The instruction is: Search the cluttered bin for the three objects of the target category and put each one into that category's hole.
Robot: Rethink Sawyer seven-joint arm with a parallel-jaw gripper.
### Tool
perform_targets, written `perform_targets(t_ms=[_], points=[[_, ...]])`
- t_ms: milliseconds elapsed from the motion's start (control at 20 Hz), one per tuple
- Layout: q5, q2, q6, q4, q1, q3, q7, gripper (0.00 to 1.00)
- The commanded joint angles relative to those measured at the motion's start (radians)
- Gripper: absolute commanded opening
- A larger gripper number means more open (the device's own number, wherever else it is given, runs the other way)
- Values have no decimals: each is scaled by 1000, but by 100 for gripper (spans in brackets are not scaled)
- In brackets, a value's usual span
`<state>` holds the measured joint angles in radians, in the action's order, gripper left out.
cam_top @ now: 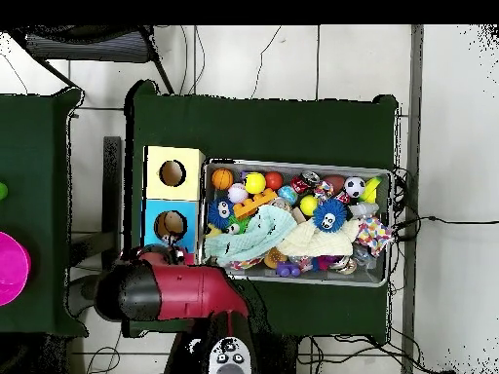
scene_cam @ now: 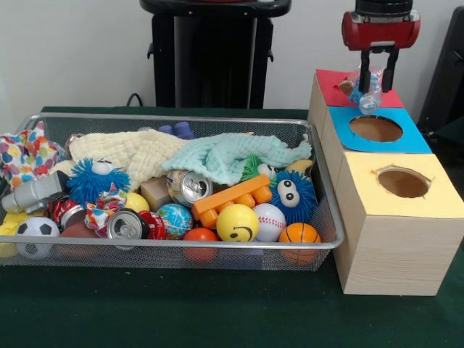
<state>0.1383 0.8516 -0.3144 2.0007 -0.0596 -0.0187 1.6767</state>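
Note:
My gripper [scene_cam: 377,87] hangs at the right, above the wooden box row, shut on a crumpled clear plastic bottle [scene_cam: 365,93]. The bottle dangles over the seam between the red panel [scene_cam: 330,85] and the blue panel, just behind the blue hole [scene_cam: 375,128]. The yellow hole [scene_cam: 403,183] lies nearer the front. In the overhead view the red arm [cam_top: 166,290] covers the red box and hides gripper and bottle; the blue hole [cam_top: 171,225] and yellow hole [cam_top: 172,173] show. The wire bin [scene_cam: 181,246] holds several drink cans [scene_cam: 190,187] [scene_cam: 129,225] among toys.
In the bin lie a cream cloth [scene_cam: 130,156], a mint cloth [scene_cam: 232,156], two blue fuzzy toys [scene_cam: 293,194], an orange block toy [scene_cam: 230,199] and several balls [scene_cam: 237,223]. A silver flashlight [scene_cam: 32,194] lies at its left end.

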Motion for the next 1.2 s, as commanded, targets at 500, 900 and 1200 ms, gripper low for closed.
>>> perform_targets(t_ms=[500, 900, 1200], points=[[57, -83, 17, -68, 53, -32, 179, 0], [58, -107, 25, -73, 62, -53, 175, 0], [65, -169, 52, -103, 87, -106, 160, 0]])
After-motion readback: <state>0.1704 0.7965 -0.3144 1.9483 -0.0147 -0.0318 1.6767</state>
